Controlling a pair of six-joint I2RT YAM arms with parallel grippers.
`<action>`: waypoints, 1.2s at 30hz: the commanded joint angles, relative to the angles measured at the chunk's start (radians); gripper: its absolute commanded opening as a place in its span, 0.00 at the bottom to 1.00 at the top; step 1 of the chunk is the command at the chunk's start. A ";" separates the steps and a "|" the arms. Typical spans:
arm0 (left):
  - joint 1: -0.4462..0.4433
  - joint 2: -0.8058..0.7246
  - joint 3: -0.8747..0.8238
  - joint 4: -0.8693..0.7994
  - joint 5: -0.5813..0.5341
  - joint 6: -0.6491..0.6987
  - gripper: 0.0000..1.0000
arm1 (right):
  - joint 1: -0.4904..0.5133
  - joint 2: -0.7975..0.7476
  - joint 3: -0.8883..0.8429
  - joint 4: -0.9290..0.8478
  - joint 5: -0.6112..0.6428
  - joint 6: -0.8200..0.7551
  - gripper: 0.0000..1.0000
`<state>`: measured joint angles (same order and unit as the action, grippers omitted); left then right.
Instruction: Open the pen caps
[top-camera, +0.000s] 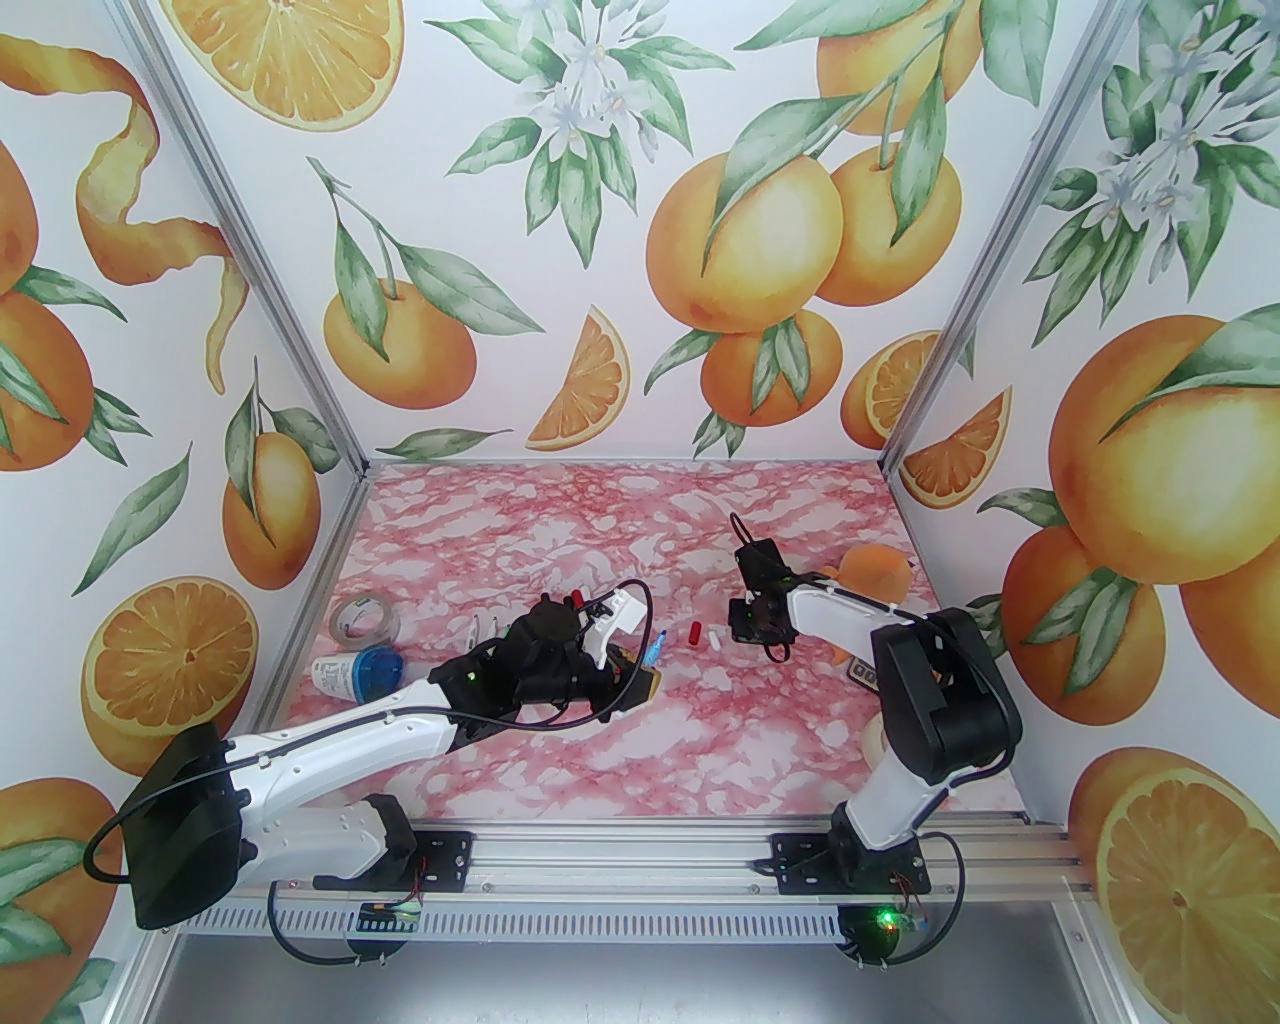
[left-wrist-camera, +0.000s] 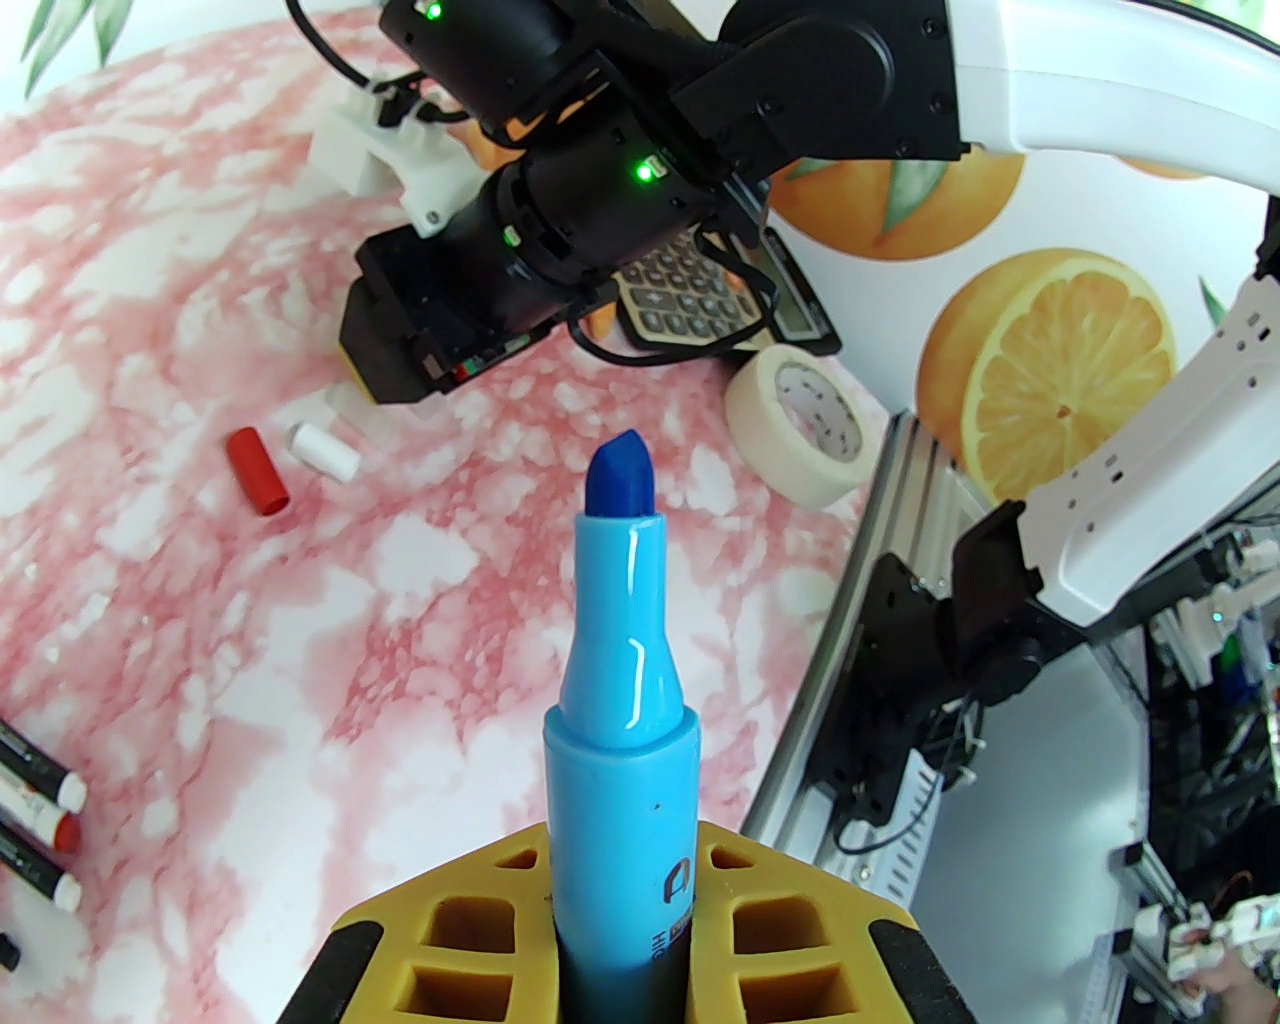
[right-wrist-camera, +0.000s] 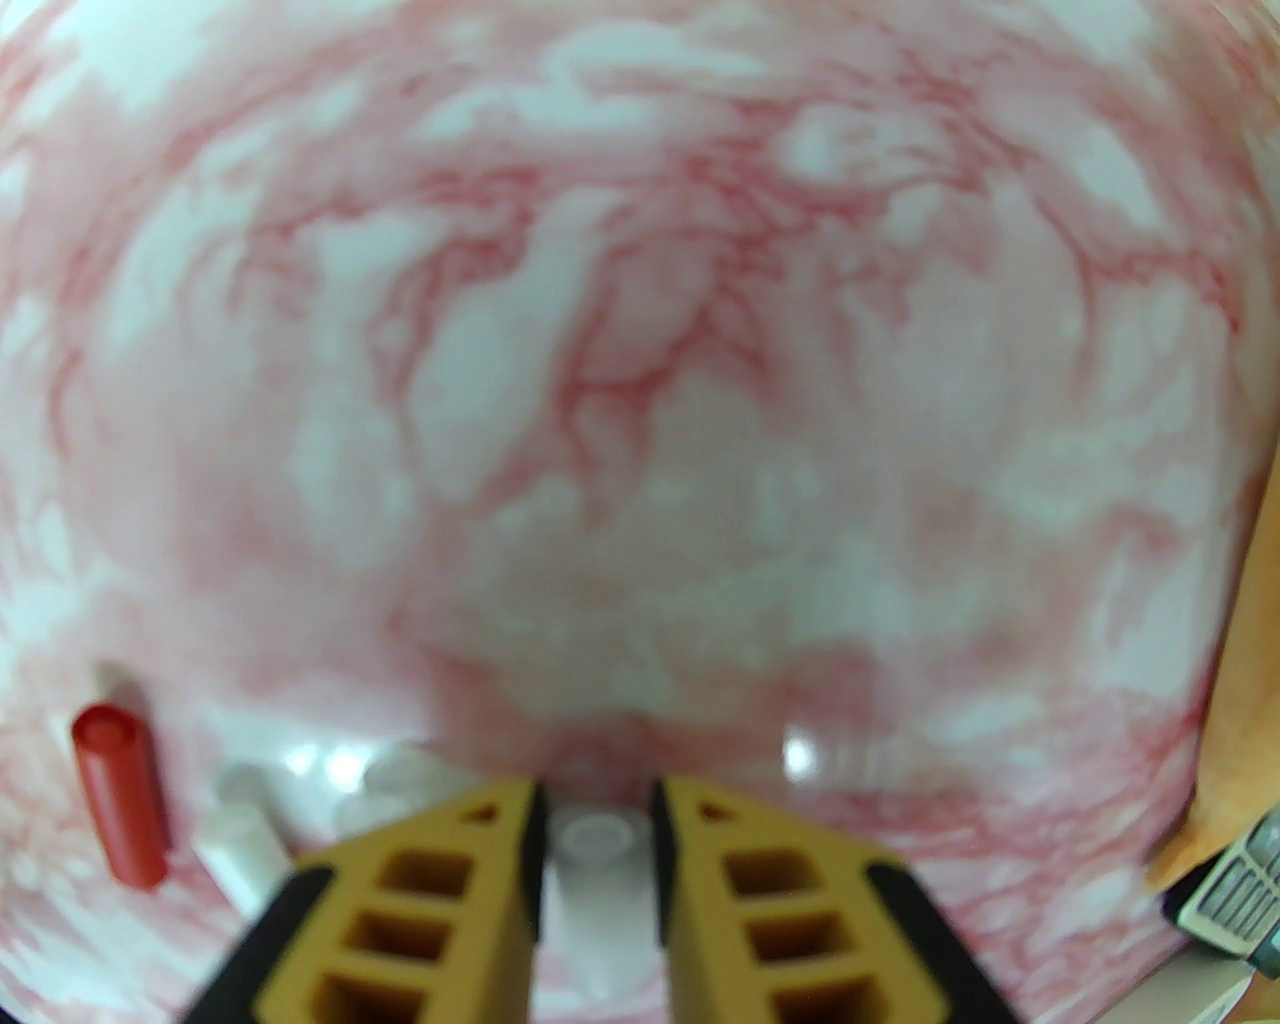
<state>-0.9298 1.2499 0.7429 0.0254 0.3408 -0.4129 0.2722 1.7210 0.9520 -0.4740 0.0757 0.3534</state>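
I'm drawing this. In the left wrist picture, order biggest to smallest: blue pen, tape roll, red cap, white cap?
blue pen, though it's nearest the camera
tape roll
red cap and white cap, about alike

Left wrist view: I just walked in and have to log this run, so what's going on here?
The left gripper holds a blue marker, its cap off and tip bare. The right gripper is down at the pink marbled table with a white cap between its fingers; whether it is clamped is unclear. A red cap and a loose white cap lie beside it.
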 joint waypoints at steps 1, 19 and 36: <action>-0.001 -0.028 -0.008 0.008 0.003 -0.002 0.02 | -0.010 -0.044 0.023 -0.032 0.022 -0.005 0.26; 0.041 -0.078 -0.050 -0.203 -0.368 -0.016 0.02 | 0.145 -0.542 -0.182 0.048 -0.121 0.089 0.37; 0.258 -0.028 -0.114 -0.351 -0.418 -0.048 0.02 | 0.548 -0.684 -0.249 0.296 -0.118 0.226 0.66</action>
<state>-0.6933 1.2060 0.6418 -0.2955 -0.0620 -0.4473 0.7753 1.0283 0.7063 -0.2558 -0.0628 0.5632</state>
